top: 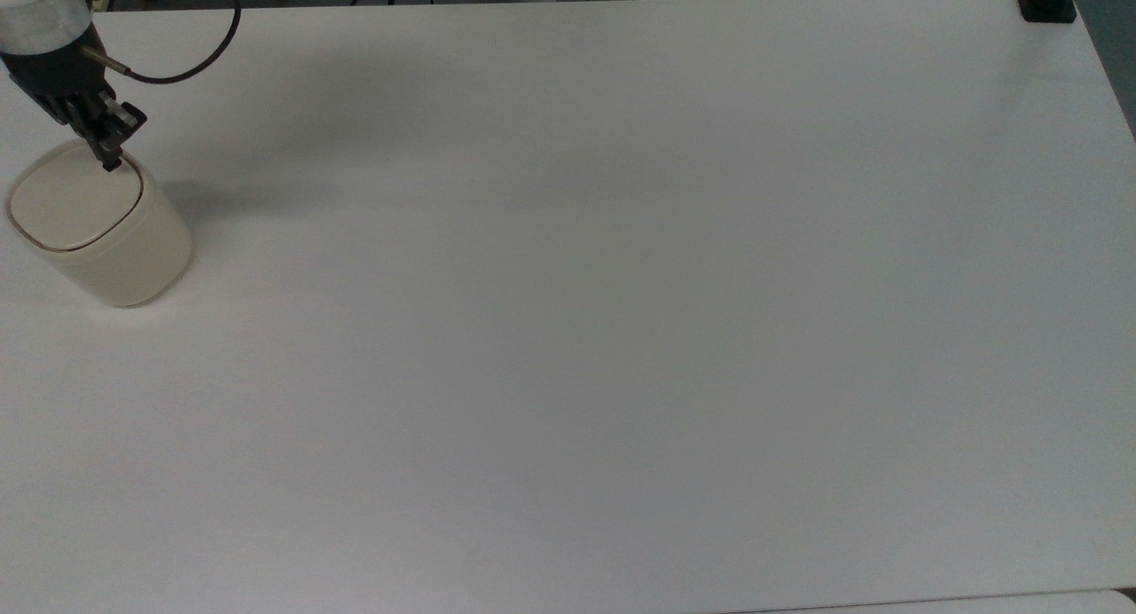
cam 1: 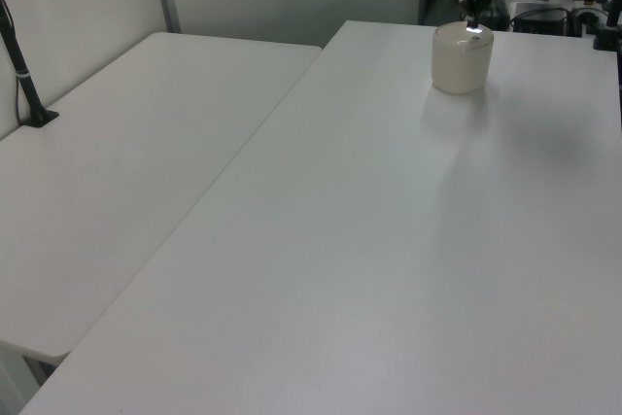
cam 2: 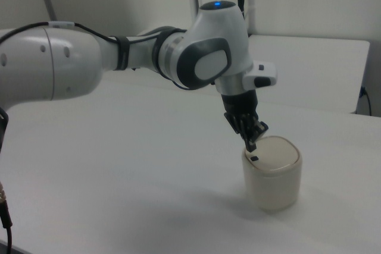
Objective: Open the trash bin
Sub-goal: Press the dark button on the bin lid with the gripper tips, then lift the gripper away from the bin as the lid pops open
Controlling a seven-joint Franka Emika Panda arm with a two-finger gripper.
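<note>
We see the bin [top: 93, 224] standing upright near the top view's left edge of the desk [top: 621, 330], lid flat and closed. The gripper [top: 110, 157] hangs over the rim at the lid's far corner, where in the right view a small black button [cam 2: 254, 158] sits just below its tip. The jaws look pressed together into one narrow tip, holding nothing; whether that tip is already touching the button we cannot tell.

We judge the bin to be light, hollow plastic with smooth, stiff walls, so it could slide or tip on the bare desk under a sideways shove. It needs no grasp: the place to act is the button, pressed straight down so the load goes through the wall into the desk. The lid is probably sprung and should lift by itself.

We can read no brand, label or writing on the bin.
</note>
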